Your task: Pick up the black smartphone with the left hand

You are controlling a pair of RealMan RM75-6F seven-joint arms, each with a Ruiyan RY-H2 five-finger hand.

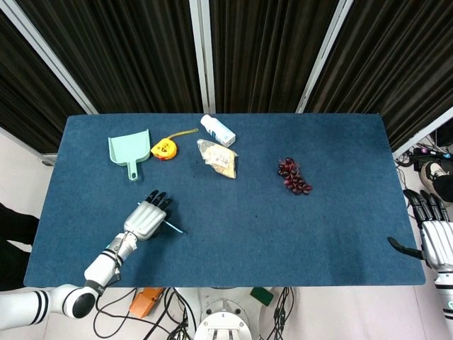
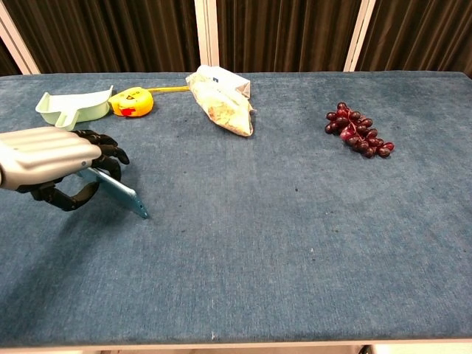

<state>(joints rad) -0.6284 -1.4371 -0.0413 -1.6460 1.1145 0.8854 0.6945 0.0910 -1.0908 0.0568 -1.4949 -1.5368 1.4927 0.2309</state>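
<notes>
Black smartphone (image 2: 114, 191) at left middle of chest view, tilted steep, lower corner near blue table (image 2: 280, 221), upper end under left hand (image 2: 51, 162). Fingers curled around it, holding. Long axis slopes down-right from palm. Right hand (image 1: 435, 237) far at right edge, fingers spread, empty.
</notes>
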